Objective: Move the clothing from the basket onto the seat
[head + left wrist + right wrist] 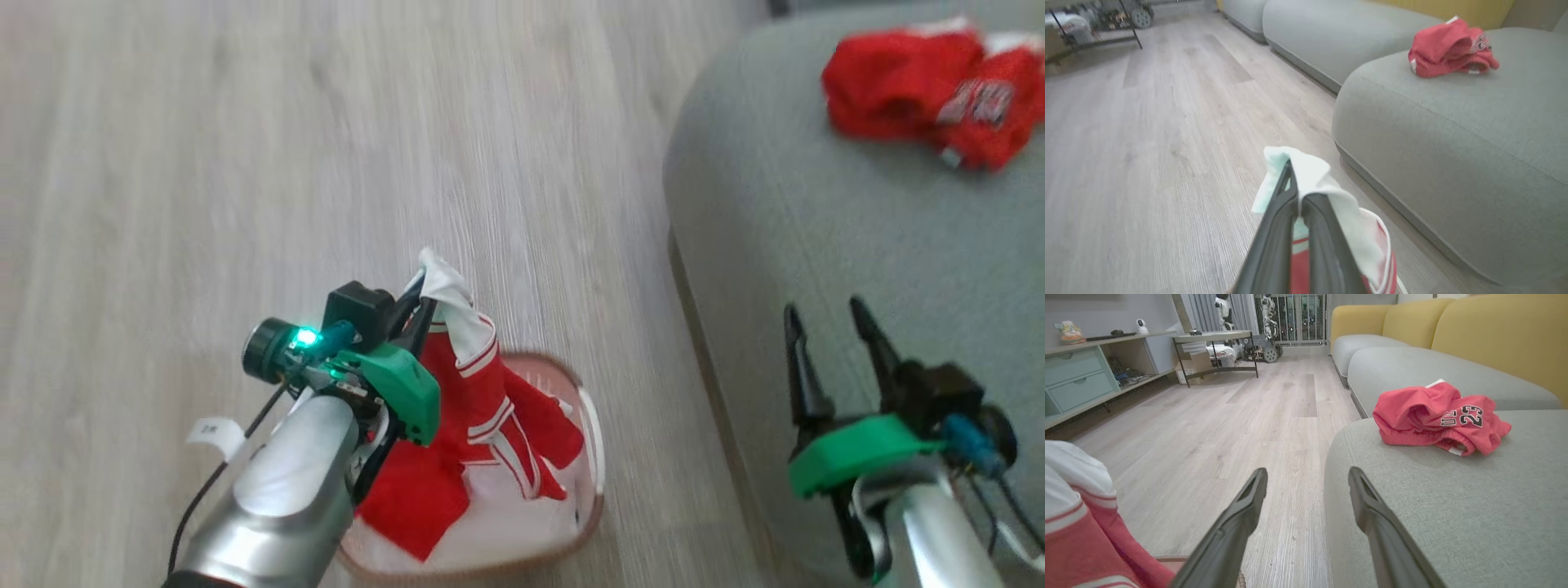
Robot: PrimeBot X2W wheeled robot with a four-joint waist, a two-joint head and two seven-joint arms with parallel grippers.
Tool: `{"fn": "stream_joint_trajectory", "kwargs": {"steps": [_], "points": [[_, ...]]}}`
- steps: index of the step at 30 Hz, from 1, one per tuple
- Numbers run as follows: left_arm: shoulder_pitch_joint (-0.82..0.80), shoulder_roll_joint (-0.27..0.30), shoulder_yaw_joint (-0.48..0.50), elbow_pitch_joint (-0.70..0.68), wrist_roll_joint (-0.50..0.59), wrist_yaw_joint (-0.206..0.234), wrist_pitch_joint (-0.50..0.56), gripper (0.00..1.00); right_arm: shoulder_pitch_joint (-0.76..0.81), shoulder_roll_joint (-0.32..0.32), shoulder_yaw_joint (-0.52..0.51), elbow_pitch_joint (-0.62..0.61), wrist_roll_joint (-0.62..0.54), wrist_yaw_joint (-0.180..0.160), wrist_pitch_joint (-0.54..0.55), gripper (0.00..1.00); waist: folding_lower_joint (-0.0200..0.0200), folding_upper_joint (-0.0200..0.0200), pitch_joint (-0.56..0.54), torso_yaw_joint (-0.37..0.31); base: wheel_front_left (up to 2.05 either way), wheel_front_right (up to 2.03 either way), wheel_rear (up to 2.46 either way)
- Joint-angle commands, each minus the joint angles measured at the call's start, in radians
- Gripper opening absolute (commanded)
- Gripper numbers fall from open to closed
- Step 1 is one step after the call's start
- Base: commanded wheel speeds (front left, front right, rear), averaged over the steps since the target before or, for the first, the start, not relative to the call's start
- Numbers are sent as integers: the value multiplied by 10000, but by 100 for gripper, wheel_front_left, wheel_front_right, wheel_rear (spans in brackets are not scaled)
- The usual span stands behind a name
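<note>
Close in, at the left gripper: jaws clenched on the white hem of a red striped garment, holding it up above the basket, with the lower folds reaching down inside onto the white liner. Below, on the wood floor, the basket just beside the rounded corner of the seat. At the right gripper: jaws released and spread wide, nothing between them, hovering over the seat's near edge. Farther back on the seat, a crumpled red jersey marked 23 in black, well apart from both grippers.
</note>
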Motion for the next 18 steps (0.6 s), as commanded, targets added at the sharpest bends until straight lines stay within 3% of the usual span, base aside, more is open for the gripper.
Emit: {"fn": "stream_joint_trajectory", "kwargs": {"steps": [1,10,18], "points": [[-408,311,445,-467,-119,-15,-81,0,60,1,346,-148,-18,-2,-93,100,1,-1,-1482,171,0,0,0],[-1459,502,490,-1307,-114,-33,443,0,272,1,852,287,60,-2,-93,100,1,-1,-2360,324,0,0,0],[-2337,419,431,-1788,-132,-67,962,0,-210,1,2179,964,176,-2,-93,100,1,-1,-2660,536,0,0,0]]}}
